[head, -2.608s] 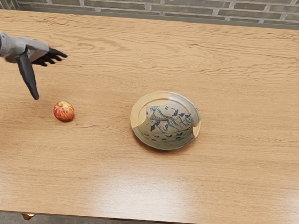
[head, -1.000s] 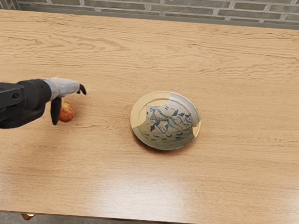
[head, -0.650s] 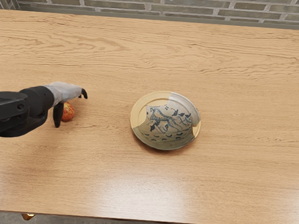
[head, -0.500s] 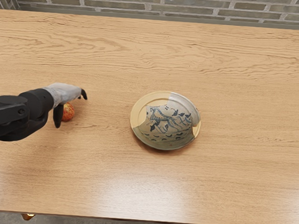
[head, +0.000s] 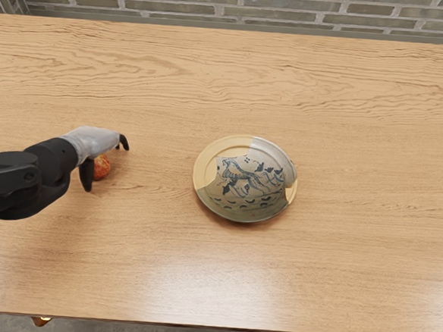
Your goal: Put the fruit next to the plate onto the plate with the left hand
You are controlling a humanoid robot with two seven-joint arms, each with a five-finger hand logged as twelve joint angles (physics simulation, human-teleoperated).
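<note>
Apple (head: 103,167): red, resting on the desk (head: 326,90), left of the plate and well apart from it, partly hidden under the left hand.
Plate (head: 204,168): cream rim, blue painted centre, near the middle of the desk.
Left hand (head: 92,143): arched over the apple, arm entering from the left edge.
Fingers (head: 122,139): loosely spread, reaching past the apple; thumb (head: 86,175) hanging down at its left, nothing gripped.

Slanted head view over table (head: 297,285)
</note>
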